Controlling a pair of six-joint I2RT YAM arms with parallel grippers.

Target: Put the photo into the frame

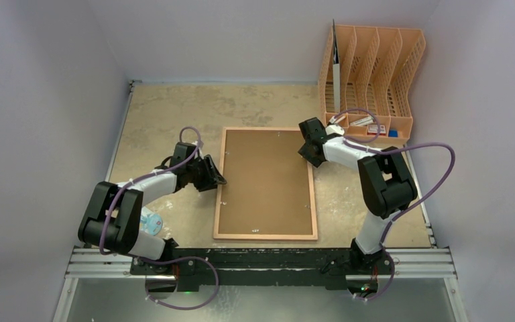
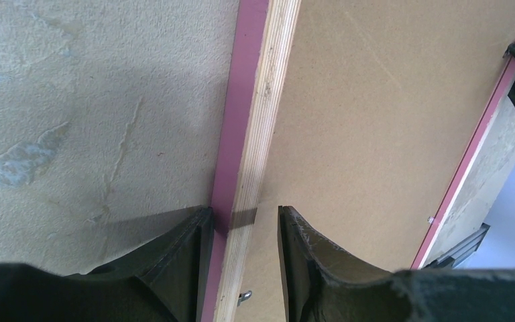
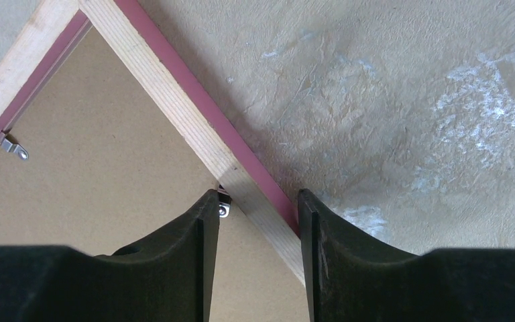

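Frame [image 1: 265, 236] lies face-down at table centre, brown backing board [image 1: 265, 181] seated in it. Photo not in sight: it may be under the board, or be the pale sheet [image 1: 336, 74] standing in the orange file rack [image 1: 375, 74] at 1 o'clock; cannot tell.

Left gripper [image 2: 245, 218] at the frame's 9 o'clock, fingers parted astride the rail. Outer finger touches the pink edge, inner one shows daylight to the wood. Right gripper [image 3: 258, 201] at the frame's 2 o'clock, fingers snug either side of the rail; clamped or not, cannot tell.

Risks:
- An uneven pinch could skew or drag the frame.
- The inner right finger sits by a metal tab [image 3: 222, 210] and could snag or bend it.
- A one-sided lift could spill the board.

In the way: rack and small items [image 1: 375, 127] at its foot, just behind the right arm; pale blue object [image 1: 151, 221] under the left arm at 8 o'clock
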